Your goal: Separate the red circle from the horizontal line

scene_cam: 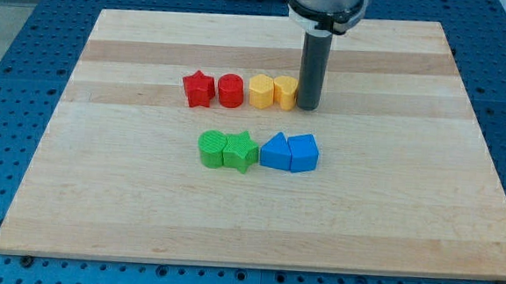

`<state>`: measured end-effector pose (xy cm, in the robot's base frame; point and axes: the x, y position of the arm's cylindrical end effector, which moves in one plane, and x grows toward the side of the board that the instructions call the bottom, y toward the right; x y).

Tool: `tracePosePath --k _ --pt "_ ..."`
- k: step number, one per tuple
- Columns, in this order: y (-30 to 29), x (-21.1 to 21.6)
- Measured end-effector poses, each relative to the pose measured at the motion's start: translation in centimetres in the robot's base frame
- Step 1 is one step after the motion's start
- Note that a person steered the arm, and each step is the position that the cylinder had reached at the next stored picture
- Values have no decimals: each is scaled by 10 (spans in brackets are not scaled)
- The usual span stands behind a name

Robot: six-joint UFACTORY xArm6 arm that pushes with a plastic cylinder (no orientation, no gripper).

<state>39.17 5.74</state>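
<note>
The red circle [230, 90] sits in a horizontal row on the wooden board [127, 178], second from the view's left. A red star [198, 88] lies to its left. A yellow block [261, 91] and a second yellow block [285, 91] lie to its right. My tip [308, 107] rests at the right end of this row, touching or almost touching the second yellow block. It is apart from the red circle, with both yellow blocks between.
A second row lies lower on the board: a green circle [210, 148], a green star [241, 151], a blue block [275, 151] and another blue block [303, 152]. A blue perforated table [19, 75] surrounds the board.
</note>
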Motion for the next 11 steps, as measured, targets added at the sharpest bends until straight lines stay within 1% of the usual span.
tracePosePath --k 1,2,3,6,7,8,9,11 --pt "0 2" --pt "-1 19" --pt "-13 22" --pt "-108 26" --pt "-116 25" --pt "-112 25" --pt "-112 21" --pt "-111 -23"
